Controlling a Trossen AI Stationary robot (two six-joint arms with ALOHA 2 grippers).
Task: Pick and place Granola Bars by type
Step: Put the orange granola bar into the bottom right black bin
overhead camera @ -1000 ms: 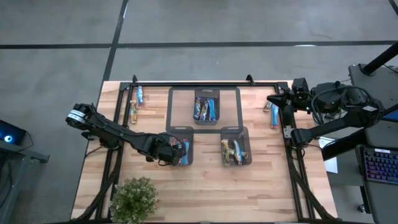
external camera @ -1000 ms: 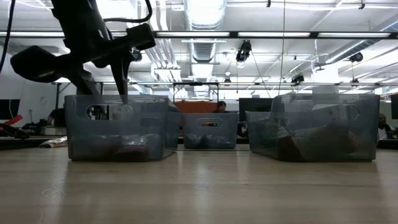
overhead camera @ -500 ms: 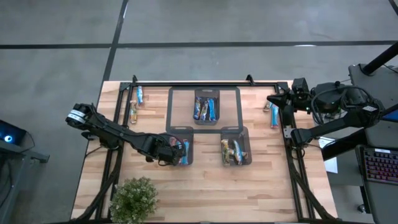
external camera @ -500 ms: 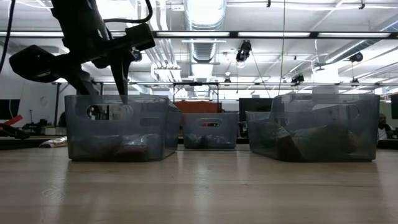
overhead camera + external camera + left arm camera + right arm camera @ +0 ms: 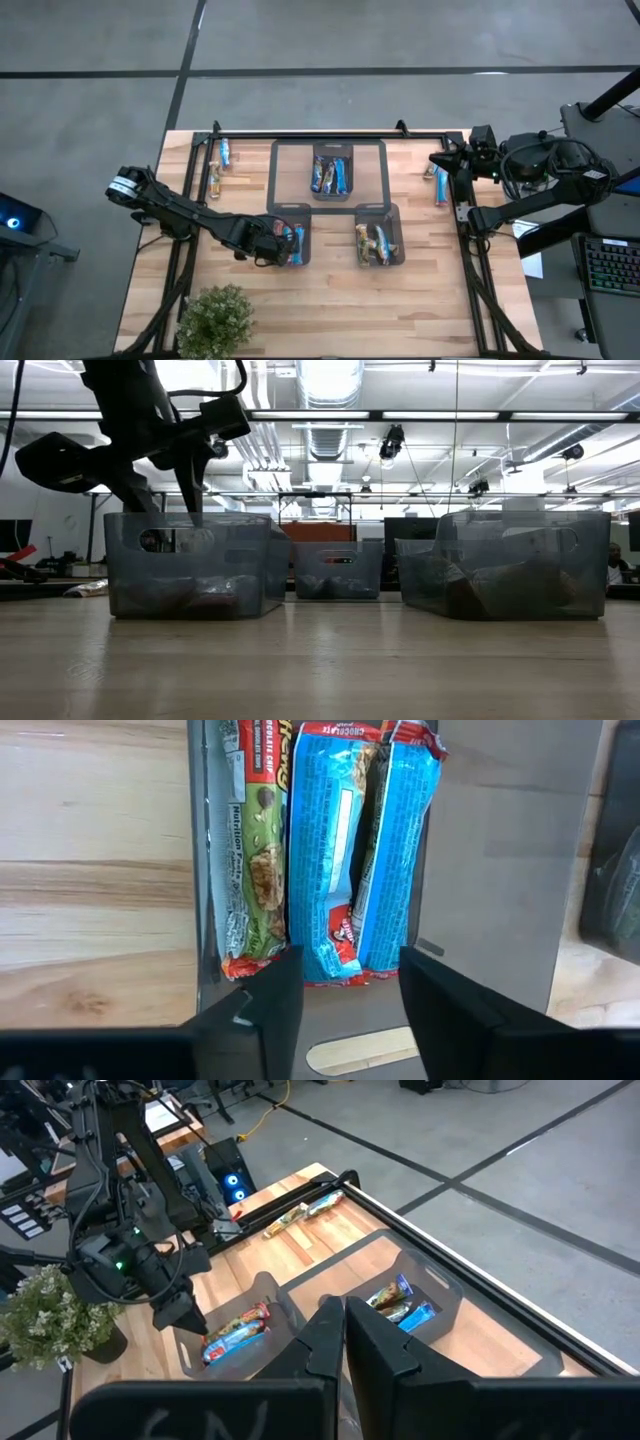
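My left gripper [image 5: 278, 240] hangs open over the near-left bin [image 5: 303, 224], with its fingertips at about rim height in the low view [image 5: 172, 510]. In the left wrist view [image 5: 350, 960] the fingers stand apart above three bars lying side by side on the bin floor: a red-and-green bar [image 5: 250, 850] and two blue bars [image 5: 330, 850] [image 5: 395, 840]. It holds nothing. My right gripper [image 5: 436, 160] waits shut [image 5: 342, 1315] at the table's right far side. Loose bars lie on the table at far left [image 5: 224, 152] [image 5: 214, 180] and far right [image 5: 441, 186].
The far centre bin [image 5: 332, 172] holds blue bars and the near-right bin [image 5: 378, 240] holds brownish-gold ones. A grey mat outline [image 5: 275, 175] frames the far bin. A potted plant [image 5: 214, 318] stands at the near-left edge. Black rails [image 5: 330, 133] run along the table's far and side edges.
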